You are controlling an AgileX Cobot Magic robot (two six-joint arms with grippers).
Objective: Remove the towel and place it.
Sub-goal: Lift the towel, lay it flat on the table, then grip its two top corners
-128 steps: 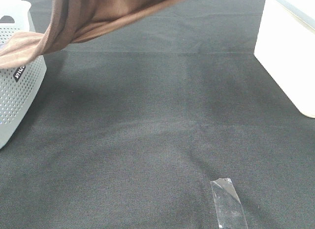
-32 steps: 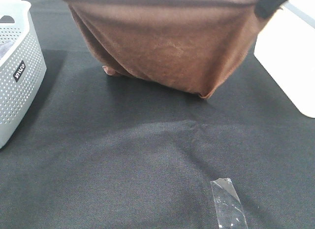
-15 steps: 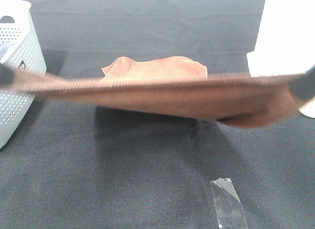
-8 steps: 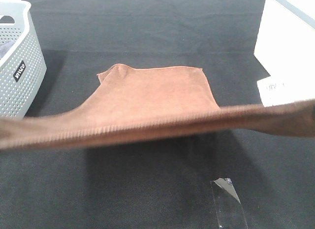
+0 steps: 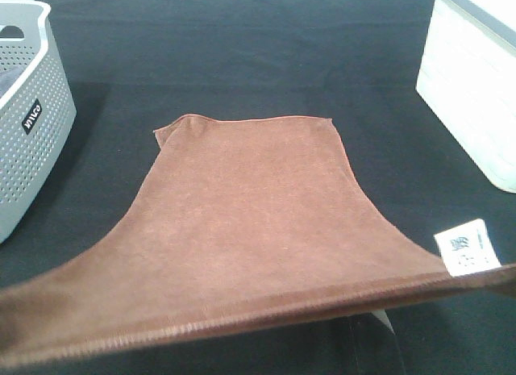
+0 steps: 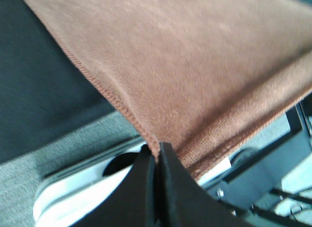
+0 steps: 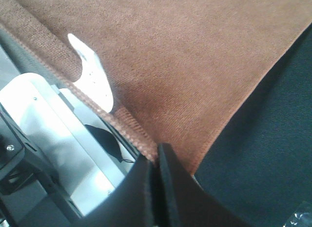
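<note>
The rust-brown towel (image 5: 250, 222) is stretched out over the black table cloth. Its far edge lies on the cloth at mid-table, while its near hem is held up taut across the bottom of the exterior view. A white care label (image 5: 466, 247) hangs at its near right corner. My left gripper (image 6: 157, 154) is shut on the towel (image 6: 195, 66) at its near left corner. My right gripper (image 7: 156, 156) is shut on the towel (image 7: 185, 56) at the near right corner, close to the label (image 7: 92, 75). Neither gripper shows in the exterior view.
A grey perforated basket (image 5: 24, 133) stands at the left edge. A white box (image 5: 472, 93) sits at the back right. The black table cloth (image 5: 242, 52) covers the table. A strip of clear tape (image 5: 383, 317) is partly hidden under the raised hem.
The towel's near hem has come toward the front and lower, spreading more of the cloth flat on the table. The label has moved toward the front at the right.
</note>
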